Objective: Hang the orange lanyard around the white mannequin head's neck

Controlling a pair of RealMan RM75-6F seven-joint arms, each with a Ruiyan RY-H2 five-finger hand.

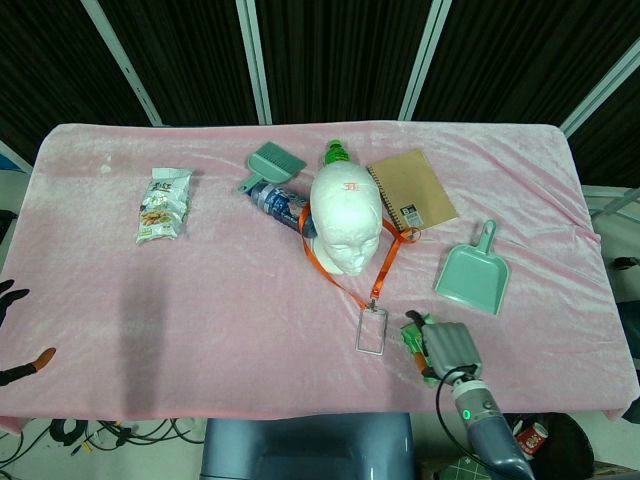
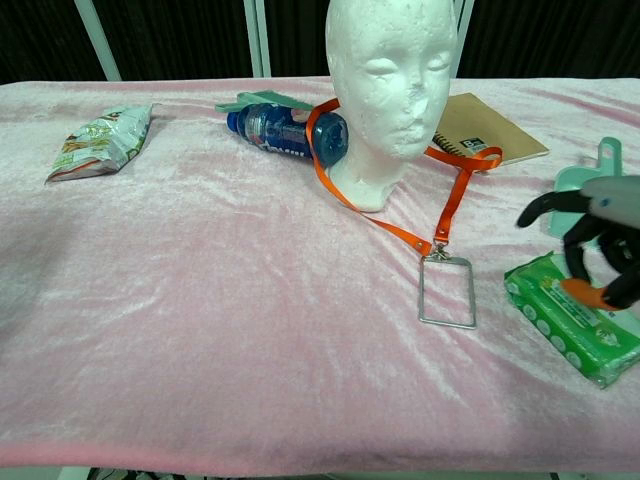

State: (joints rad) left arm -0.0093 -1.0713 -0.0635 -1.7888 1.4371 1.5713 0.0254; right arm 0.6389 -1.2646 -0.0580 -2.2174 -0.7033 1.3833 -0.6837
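The desk wears a soft pink plush cloth that gives the clutter a grippy bed. Near its middle stands the white mannequin head, matte foam, upright on its own base. The orange lanyard, a flat woven ribbon, already loops around its neck, and its tail runs forward to a clear rectangular badge holder lying flat, so the hanging looks done. The right hand hovers above a green packet, fingers loosely curled and apart, holding nothing. Only the left hand's dark fingertips peek in, but they are spread apart and hold nothing.
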